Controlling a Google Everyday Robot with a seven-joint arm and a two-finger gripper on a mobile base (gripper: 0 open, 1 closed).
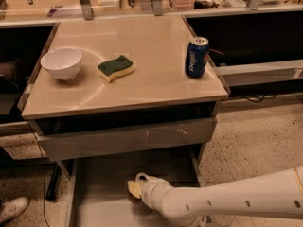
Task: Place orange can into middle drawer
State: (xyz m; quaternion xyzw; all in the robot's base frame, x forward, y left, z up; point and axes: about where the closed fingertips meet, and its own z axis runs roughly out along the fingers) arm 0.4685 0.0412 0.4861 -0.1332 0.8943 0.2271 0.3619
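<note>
The end effector (138,188), reaching low into the open middle drawer (102,193), is clenched on the orange can (132,189) at its tip, over the drawer floor. Above and beyond it, the worktop (142,86) carries a white bowl (61,63), a sponge (116,68) and a blue can (196,56).

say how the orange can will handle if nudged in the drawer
The orange can, by the gripper over the drawer, is small and round: probably light, apt to roll if tipped. Its smooth metal would likely slide on the flat drawer floor.
</note>
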